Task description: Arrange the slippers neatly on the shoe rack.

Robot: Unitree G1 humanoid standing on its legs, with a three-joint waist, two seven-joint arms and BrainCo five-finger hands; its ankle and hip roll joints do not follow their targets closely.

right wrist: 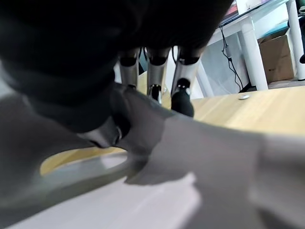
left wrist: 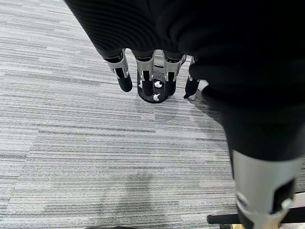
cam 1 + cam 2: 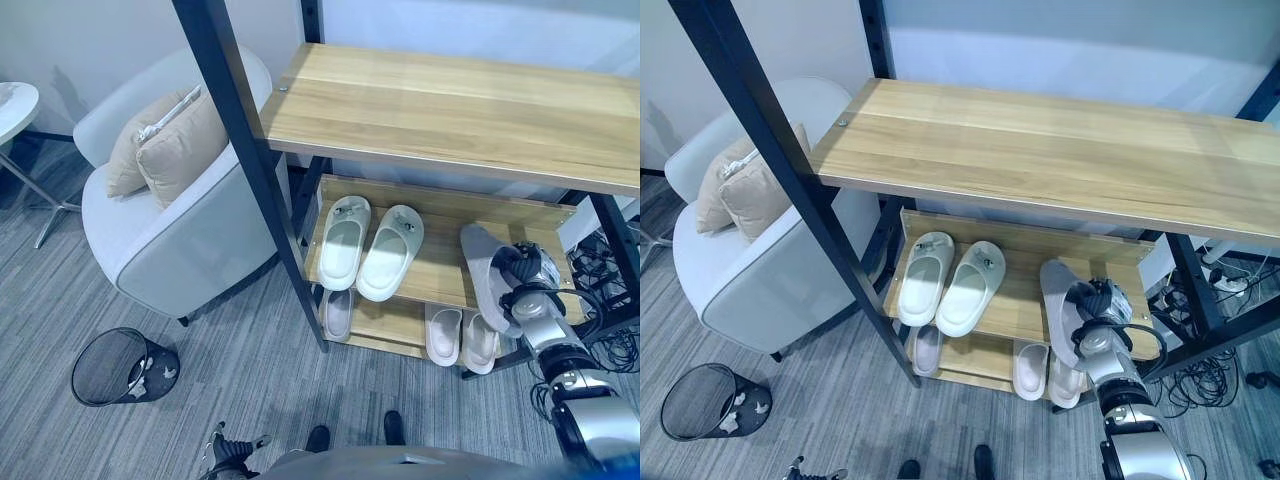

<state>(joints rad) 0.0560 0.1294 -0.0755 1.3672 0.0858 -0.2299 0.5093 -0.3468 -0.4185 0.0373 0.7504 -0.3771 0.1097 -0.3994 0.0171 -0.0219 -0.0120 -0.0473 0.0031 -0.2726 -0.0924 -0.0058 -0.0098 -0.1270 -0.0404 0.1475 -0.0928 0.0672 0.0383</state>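
- the left hand (image 2: 152, 71) hangs over the grey carpet floor (image 2: 71, 143), fingers loose and holding nothing;
- a pair of pale rubber slippers (image 3: 370, 246) sits at the wooden shoe rack's (image 3: 450, 110) middle shelf's left end;
- the right hand (image 3: 527, 272) grips a grey slipper (image 3: 484, 270) at that shelf's right end.

A pair of slippers (image 3: 368, 246) lies side by side on the left of the shoe rack's (image 3: 452, 110) middle shelf. To their right, the right hand (image 3: 527, 275) holds a tilted slipper (image 3: 482, 268). More slippers (image 3: 458, 335) sit on the bottom shelf. Left of the rack stands an armchair (image 3: 170, 215), a wastebasket (image 3: 120, 366) before it.
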